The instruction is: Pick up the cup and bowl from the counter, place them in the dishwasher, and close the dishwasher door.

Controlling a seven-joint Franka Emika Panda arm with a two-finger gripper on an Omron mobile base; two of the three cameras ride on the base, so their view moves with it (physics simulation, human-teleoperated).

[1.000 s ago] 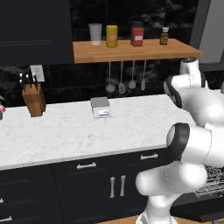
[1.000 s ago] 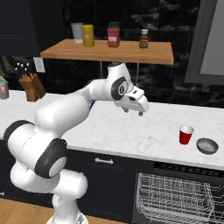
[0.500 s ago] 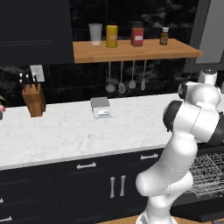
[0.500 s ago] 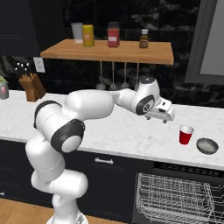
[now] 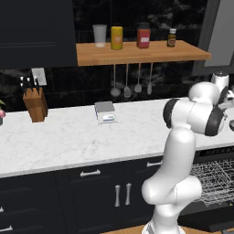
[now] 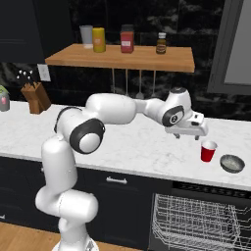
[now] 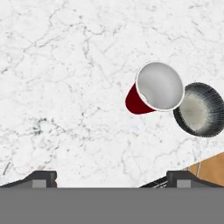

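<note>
1. The jaws [image 6: 188, 134] hover spread wide and empty above the table [image 6: 127, 147].
2. The cup [image 6: 208, 151] stands upright to their upper right in the hand view — bowl [image 6: 232, 163] just beside it.

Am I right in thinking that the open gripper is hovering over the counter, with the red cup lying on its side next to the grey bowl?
Not quite: the cup stands upright, not on its side, as the right base view shows. The rest holds: the gripper hovers open over the counter, and the cup sits beside the bowl.
</note>
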